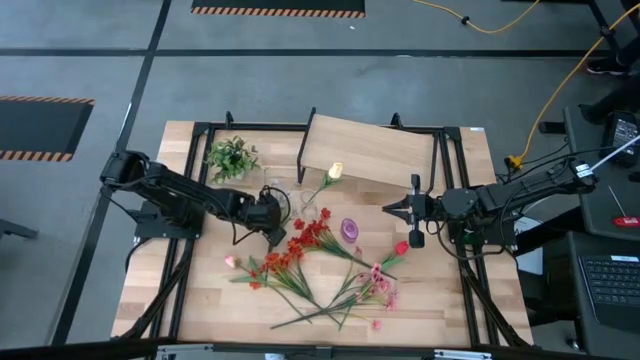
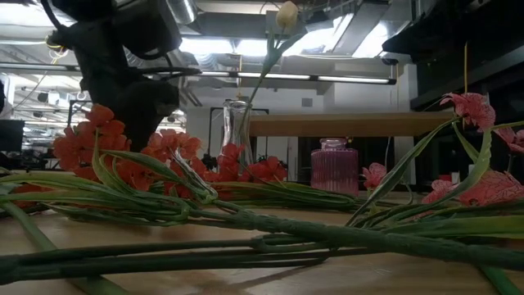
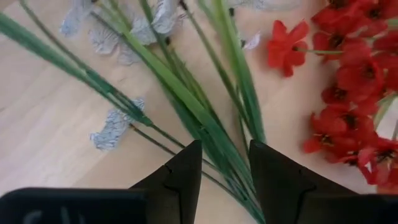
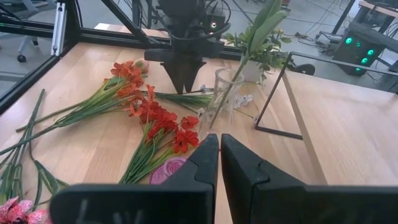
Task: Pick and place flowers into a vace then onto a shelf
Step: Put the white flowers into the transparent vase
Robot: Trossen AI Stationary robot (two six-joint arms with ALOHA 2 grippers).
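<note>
Left gripper (image 1: 272,232): low over the table's middle, fingers (image 3: 180,177) spread with green stems passing between them; no contact with the stems can be made out.
Right gripper (image 1: 392,209): toward the table's right side, fingers (image 4: 202,165) pressed together, holding nothing, pointing at the table's middle.
Flowers (image 1: 310,262): most lie loose across the table's middle and front half; red and orange blooms just beside the left gripper, pink ones nearer the front right.
Red bloom cluster (image 3: 351,93): beside the left fingers, on the wood.
Vase (image 4: 225,93): clear glass, upright near the table's back middle, just behind the left gripper; one pale yellow bloom (image 1: 335,171) on a long stalk stands in it, leaning toward the shelf.
Shelf (image 1: 372,152): light-wood board on black legs at the table's back right, nothing on top.
Purple jar (image 2: 333,165): on the table between the two grippers, in front of the shelf.
Green leafy tuft (image 1: 231,157): back left of the table, apart from the stems.
In the way: crossed stalks (image 2: 270,238) overlap along the front edge.
</note>
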